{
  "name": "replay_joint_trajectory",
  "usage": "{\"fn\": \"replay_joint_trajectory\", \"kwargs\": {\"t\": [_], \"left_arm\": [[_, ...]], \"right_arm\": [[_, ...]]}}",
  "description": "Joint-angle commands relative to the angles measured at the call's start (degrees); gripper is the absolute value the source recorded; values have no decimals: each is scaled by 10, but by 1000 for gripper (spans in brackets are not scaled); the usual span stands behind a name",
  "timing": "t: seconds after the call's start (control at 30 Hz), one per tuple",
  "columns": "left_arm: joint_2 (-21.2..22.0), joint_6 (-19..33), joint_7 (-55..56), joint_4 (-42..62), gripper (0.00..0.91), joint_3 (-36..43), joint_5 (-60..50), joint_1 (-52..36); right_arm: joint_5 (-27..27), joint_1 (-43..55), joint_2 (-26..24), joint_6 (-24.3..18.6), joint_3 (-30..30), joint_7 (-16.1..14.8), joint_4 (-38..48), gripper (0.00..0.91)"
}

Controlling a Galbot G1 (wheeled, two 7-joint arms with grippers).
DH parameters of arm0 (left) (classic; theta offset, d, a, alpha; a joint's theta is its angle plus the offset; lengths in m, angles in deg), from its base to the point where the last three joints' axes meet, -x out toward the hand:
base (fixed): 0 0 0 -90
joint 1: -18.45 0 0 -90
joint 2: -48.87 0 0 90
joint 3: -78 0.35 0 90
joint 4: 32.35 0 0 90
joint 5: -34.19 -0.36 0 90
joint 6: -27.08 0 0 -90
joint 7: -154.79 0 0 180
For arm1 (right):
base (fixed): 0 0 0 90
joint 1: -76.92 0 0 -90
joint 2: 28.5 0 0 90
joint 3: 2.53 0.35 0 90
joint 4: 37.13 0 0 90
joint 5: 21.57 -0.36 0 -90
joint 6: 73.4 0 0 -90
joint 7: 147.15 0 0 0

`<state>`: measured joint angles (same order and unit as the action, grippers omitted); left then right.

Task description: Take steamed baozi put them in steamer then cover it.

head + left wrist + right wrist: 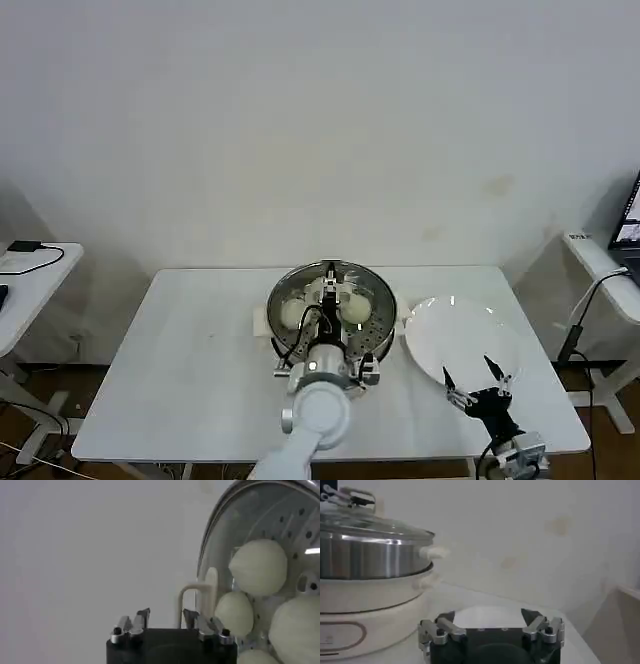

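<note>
The steamer (pixel 382 338) stands at the table's middle, shiny steel on a white base (pixel 370 597). The clear glass cover (pixel 376 294) lies on it, and through the glass I see the steamed baozi (pixel 257 567), cream-white and round, resting on the perforated tray. My left gripper (pixel 166 619) hovers open just over the cover, one end of the pale handle (pixel 192 592) standing between its fingertips without being clamped. My right gripper (pixel 480 385) stands open near the table's front right, by the white plate, holding nothing.
A flat white plate (pixel 460 335) lies right of the steamer. The white table (pixel 190 370) has bare room on its left half. A small side table with a cable (pixel 30 270) stands far left, white furniture (pixel 605 270) far right.
</note>
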<state>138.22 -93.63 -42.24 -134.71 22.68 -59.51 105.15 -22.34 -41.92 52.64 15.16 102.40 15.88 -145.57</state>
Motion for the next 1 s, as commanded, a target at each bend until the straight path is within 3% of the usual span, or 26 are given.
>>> {"fn": "replay_joint_trajectory", "kwargs": {"t": [0.03,0.53,0.7,0.77,0.87,1.0], "left_arm": [[-47,1,1,-89,907,1,51,28],[-139,52,25,-258,907,-16,244,139],[-137,161,194,-234,907,-127,446,199],[-136,219,231,-235,907,-205,598,238],[-130,235,336,-247,907,-285,797,272],[-137,261,336,-251,907,-391,903,333]], "right_arm": [[2,-2,1,-1,1,0,-2,907],[12,-11,5,-5,2,-2,-5,907],[10,-17,2,-14,1,-1,-6,907],[9,-20,-2,-20,3,-4,-10,907],[-1,-27,-8,-20,2,0,-22,907],[-5,-39,-17,-14,-2,10,-32,907]]}}
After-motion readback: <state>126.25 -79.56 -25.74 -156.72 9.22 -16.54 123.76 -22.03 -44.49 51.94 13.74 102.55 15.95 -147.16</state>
